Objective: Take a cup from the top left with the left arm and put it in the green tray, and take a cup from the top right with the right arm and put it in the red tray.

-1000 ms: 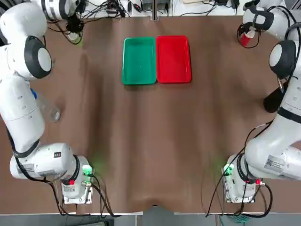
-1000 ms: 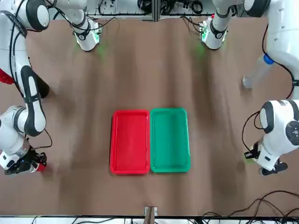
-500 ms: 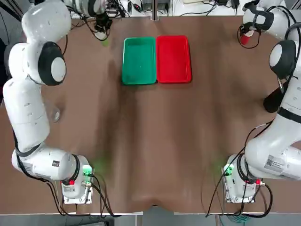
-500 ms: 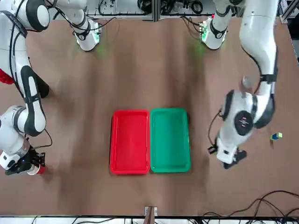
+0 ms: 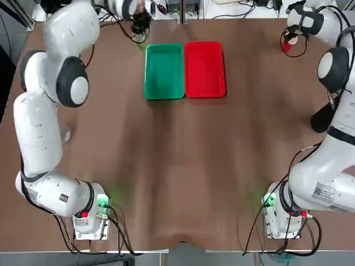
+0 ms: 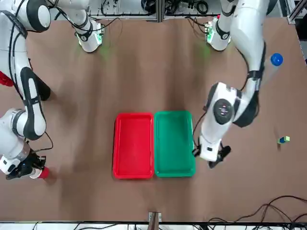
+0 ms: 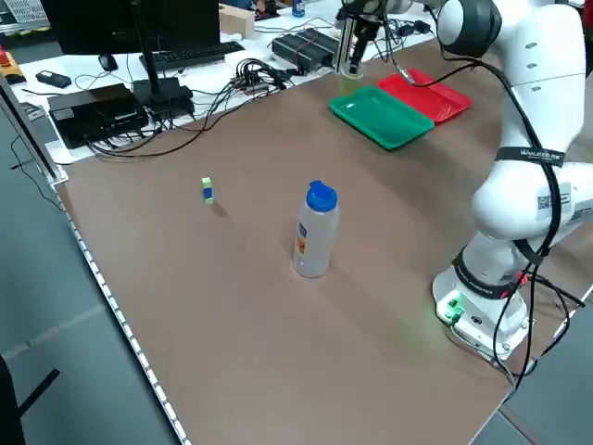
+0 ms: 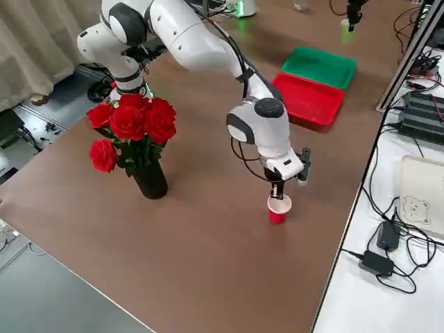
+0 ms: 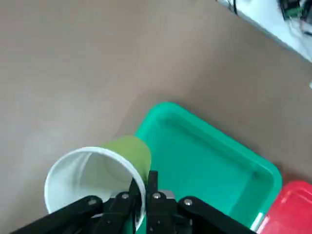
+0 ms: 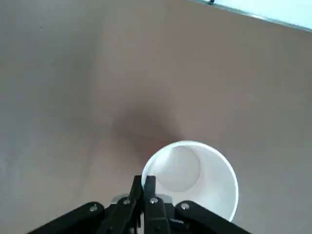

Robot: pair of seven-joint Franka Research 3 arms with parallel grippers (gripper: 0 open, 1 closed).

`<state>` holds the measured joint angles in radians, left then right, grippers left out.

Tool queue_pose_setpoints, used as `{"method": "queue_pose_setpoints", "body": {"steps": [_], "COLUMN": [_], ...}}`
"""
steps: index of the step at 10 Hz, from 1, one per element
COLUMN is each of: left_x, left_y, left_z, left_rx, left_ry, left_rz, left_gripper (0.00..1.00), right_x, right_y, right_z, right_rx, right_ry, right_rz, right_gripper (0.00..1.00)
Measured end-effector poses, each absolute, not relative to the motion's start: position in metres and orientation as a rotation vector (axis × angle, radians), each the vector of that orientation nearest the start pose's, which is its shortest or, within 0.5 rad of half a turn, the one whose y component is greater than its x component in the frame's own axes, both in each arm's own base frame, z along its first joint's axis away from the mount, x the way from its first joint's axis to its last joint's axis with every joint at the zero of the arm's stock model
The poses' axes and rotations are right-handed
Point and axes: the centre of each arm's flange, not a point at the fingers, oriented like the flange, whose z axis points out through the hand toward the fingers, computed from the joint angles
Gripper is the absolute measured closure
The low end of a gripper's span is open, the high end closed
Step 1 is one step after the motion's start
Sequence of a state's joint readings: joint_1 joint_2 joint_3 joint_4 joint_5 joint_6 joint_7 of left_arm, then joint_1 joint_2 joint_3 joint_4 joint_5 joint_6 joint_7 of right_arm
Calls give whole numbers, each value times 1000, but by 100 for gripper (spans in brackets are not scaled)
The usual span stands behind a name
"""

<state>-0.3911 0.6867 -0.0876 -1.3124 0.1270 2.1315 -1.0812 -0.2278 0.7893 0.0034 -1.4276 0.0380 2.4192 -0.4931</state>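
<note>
The green cup (image 9: 127,153) is in the left claw (image 9: 144,178), which is clenched on its rim, one finger inside the wall and one outside. Cup and claw are over the far left part of the surface (image 5: 183,166), just beside the outer far corner of the green tray (image 5: 164,72). The cup is outside that tray.

The red cup (image 8: 277,210) is in the right claw (image 10: 145,180), likewise clenched on the rim with the wall pinched between its fingers. It is at the far right part of the surface, well apart from the red tray (image 5: 204,69), roughly upright with its white mouth up. A shadow shows near it in the right wrist view; whether its base touches the surface I cannot tell.

The two trays lie flat side by side near the far edge, green on the left and red on the right. Both are empty.

Farther out on the left side, a clear bottle (image 7: 317,239) with a blue cap stands upright, and a small green and blue block (image 7: 208,191) is well apart from it, farther from the arms' bases. On the right side, red roses (image 8: 139,125) stand in a dark vase (image 8: 151,182), beside the right arm (image 5: 333,127). Past the far edge, a white table (image 8: 395,277) carries cables and dark boxes.
</note>
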Motion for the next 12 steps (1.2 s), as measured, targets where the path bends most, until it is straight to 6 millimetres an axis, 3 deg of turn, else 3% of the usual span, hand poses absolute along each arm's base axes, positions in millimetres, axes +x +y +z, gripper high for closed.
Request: {"method": "queue_pose_setpoints", "body": {"steps": [2,4,6,9,12], "left_x": [654,635,631,628,628], "left_y": [-370,-399,-404,-403,-403], "left_z": [318,293,281,254,248], "left_rx": [-3056,-3046,-3037,-3015,-3011], "left_ry": [-889,-864,-853,-838,-833], "left_rz": [-179,-137,-118,-77,-68], "left_gripper": [93,93,92,89,82], "right_x": [726,726,727,716,700], "right_y": [-150,-103,-46,30,128], "right_z": [249,259,290,369,398], "right_rx": [-3098,-3035,-3014,-3023,-3036], "right_ry": [-379,-336,-287,-176,-106], "right_rz": [-144,31,102,128,124], "right_gripper": [96,96,96,96,96]}}
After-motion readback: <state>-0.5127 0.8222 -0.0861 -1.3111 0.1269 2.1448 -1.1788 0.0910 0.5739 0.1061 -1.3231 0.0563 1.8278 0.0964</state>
